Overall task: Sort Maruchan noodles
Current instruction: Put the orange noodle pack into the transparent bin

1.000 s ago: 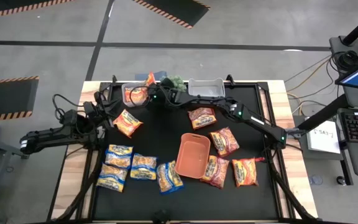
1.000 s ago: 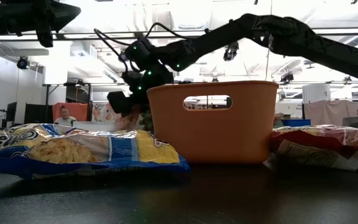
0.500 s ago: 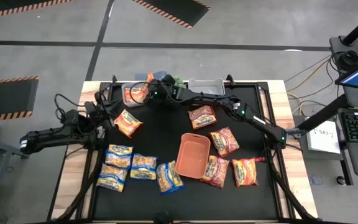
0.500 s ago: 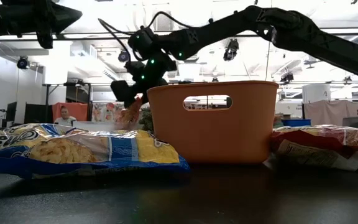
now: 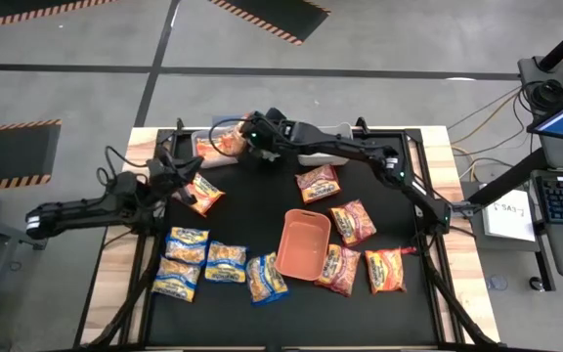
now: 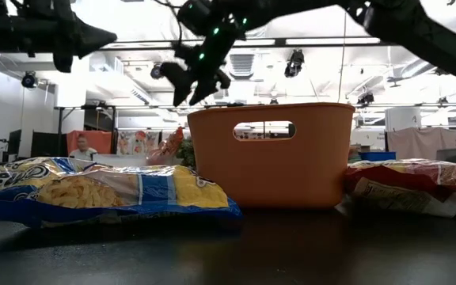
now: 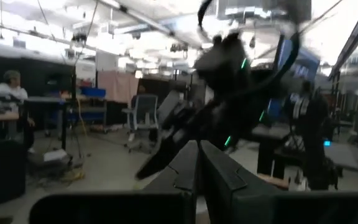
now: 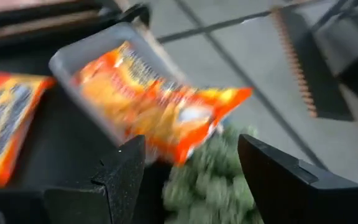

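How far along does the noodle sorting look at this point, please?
Done: one orange packet lies in the clear bin at the table's far edge. In hand: nothing; the right gripper hangs open above that bin, and the left gripper is shut near another orange packet. Left: four yellow-and-blue packets, four red packets, and the orange tray holds none.

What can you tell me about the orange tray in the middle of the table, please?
The orange tray is an open-topped, empty plastic bin with tapered walls and a slot handle cut near its rim. It stands upright on the black table top, turned slightly askew to the table's edges. A dark red noodle packet lies against one lower corner; no gripper touches it.
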Controlling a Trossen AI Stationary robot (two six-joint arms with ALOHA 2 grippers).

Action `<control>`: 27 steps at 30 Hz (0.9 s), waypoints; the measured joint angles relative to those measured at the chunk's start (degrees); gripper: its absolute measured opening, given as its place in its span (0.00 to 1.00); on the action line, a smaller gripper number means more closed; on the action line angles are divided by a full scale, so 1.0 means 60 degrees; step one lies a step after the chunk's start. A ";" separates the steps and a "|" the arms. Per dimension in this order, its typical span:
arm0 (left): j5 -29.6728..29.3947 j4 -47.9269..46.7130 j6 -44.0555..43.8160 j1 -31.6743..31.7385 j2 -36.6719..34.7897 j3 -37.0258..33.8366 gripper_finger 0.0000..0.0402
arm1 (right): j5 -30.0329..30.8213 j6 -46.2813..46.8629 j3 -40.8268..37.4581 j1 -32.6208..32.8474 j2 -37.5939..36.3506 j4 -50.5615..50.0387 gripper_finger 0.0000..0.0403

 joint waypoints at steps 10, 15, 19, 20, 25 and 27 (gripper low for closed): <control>-0.0223 -0.0172 -0.0979 0.0170 0.1994 0.0128 0.00 | -0.2067 -0.0478 -0.2225 0.0755 -0.1847 -0.0421 0.58; -0.0622 -0.1973 -0.1314 0.0508 0.3407 0.1171 0.00 | -0.2362 -0.0544 -0.4818 0.1194 -0.3289 0.1430 0.58; -0.0937 -0.3571 -0.0963 0.1156 0.4757 0.2313 0.00 | -0.2328 -0.0529 -0.6821 0.1365 -0.4579 0.2752 0.57; -0.0940 -0.3913 -0.0793 0.1365 0.5118 0.2587 0.00 | -0.2331 -0.0478 -0.7320 0.1397 -0.4896 0.3118 0.57; 0.0712 -0.5084 0.0327 0.2724 0.6965 0.3909 0.00 | -0.2339 -0.0383 -0.9351 0.1583 -0.6148 0.4626 0.57; 0.1726 -0.5495 0.0937 0.3387 0.7698 0.4435 0.00 | -0.2339 -0.0426 -1.0017 0.1649 -0.6564 0.5141 0.57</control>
